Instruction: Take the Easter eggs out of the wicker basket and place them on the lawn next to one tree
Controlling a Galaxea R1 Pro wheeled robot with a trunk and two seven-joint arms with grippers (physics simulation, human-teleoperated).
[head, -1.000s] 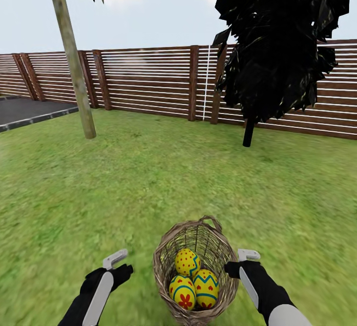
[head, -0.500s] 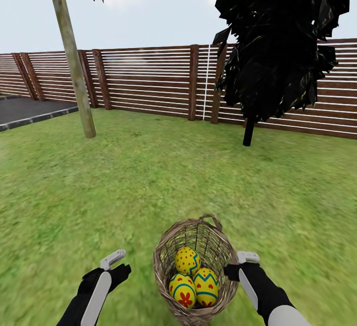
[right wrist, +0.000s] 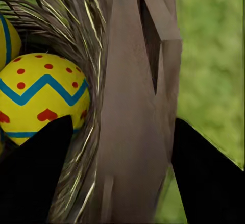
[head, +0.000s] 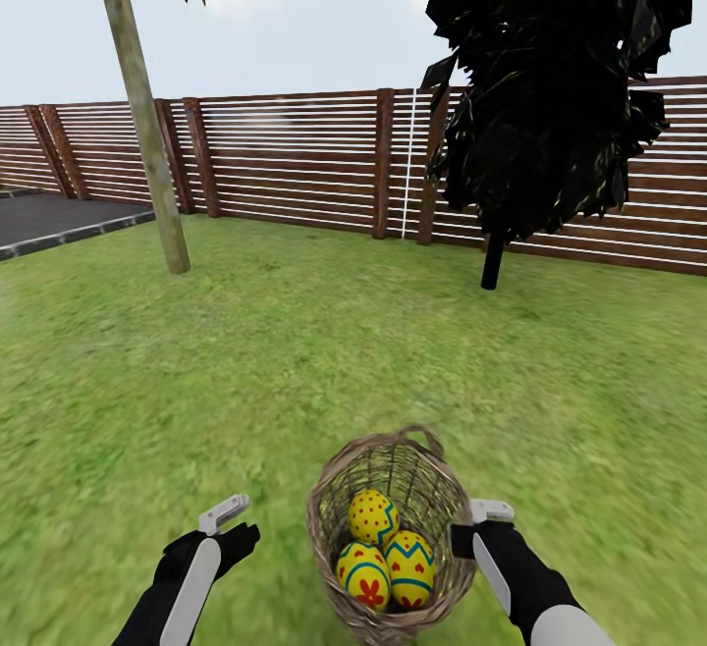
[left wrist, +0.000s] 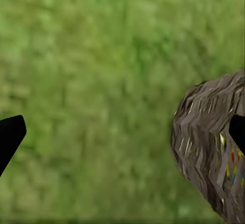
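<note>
Basket low centre of the head view, my right gripper at its rim, all three eggs inside.

The basket (head: 388, 538) hangs above the lawn (head: 295, 361) at bottom centre, tilted slightly, with three eggs (head: 385, 550) clustered in its bottom. My right gripper (head: 462, 535) sits at the basket's right rim; in the right wrist view its two dark fingers (right wrist: 35, 178) straddle the wicker wall (right wrist: 132, 132), one inside near an egg (right wrist: 43, 101), one outside over grass, so it looks clamped on the rim, though I cannot tell how tightly. My left gripper (head: 236, 528) hangs over bare grass, left of the basket and apart from it, jaws spread wide with nothing between them; its wrist view catches the basket's side (left wrist: 209, 142). The tree (head: 147, 135) with the pale trunk stands upper left, well away, near the fence (head: 295, 160).
</note>
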